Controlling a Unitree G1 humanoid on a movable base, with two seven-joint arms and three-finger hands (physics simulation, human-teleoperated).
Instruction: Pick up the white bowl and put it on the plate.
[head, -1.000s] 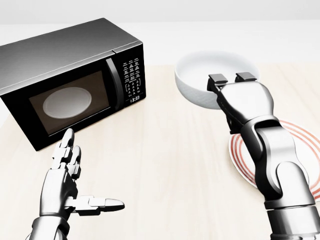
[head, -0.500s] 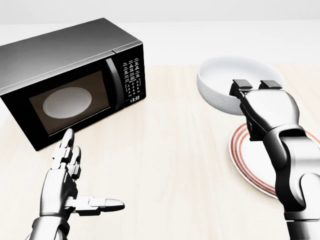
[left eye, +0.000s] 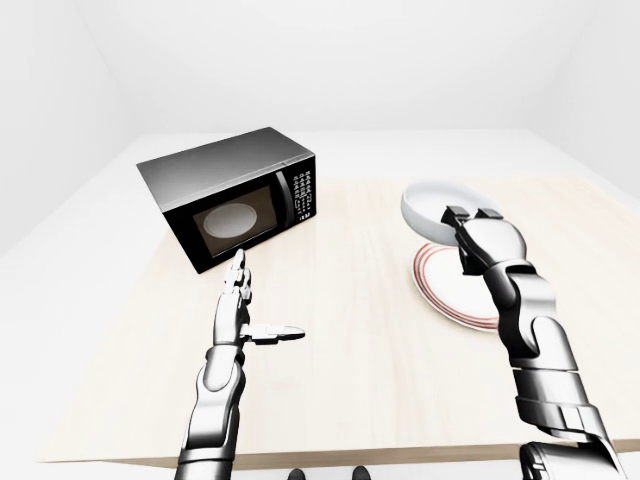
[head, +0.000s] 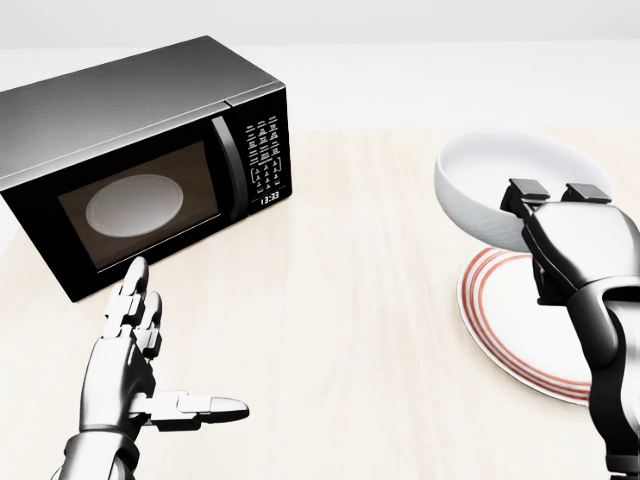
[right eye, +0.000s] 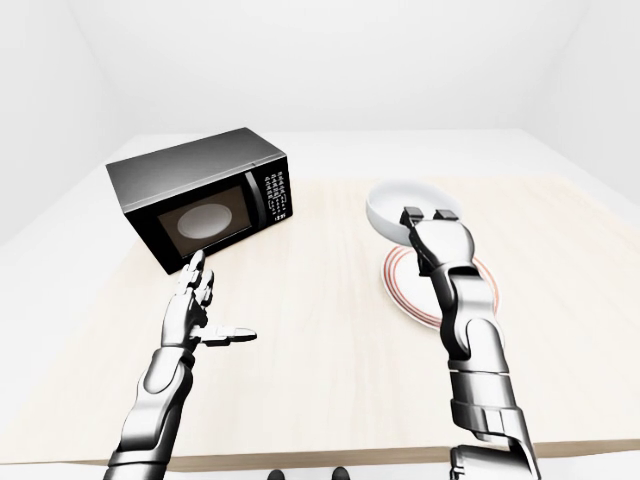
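The right hand (head: 570, 235) reaches up from the lower right of the head view, the forearm rising steeply and the back of the hand turned to the camera. Its fingers (head: 527, 190) hook over the near rim of the white bowl (head: 490, 185), two dark fingertips showing above the rim; they are clenched on the rim and carry the bowl. The bowl is tilted, its opening turned up and toward the camera. It hangs over the upper edge of the plate (head: 500, 310), and the pictures do not tell clearly if it touches the plate.

The left hand (head: 135, 360) is at the lower left of the head view, above the tabletop (head: 350, 330). Its palm stands upright, two fingers point up toward the microwave (head: 140, 165) and the thumb sticks out flat to the right. The fingers are released and hold nothing.

The microwave display shows small light digits that look like "13:33", but I cannot read them surely. The keypad beside the door has rows of small buttons, and their marks are too small to read. A pale round turntable shows through the dark door window.

There is one white bowl, one plate with red rings near its edge, one black microwave and one light wooden tabletop. Two robot arms are in view.
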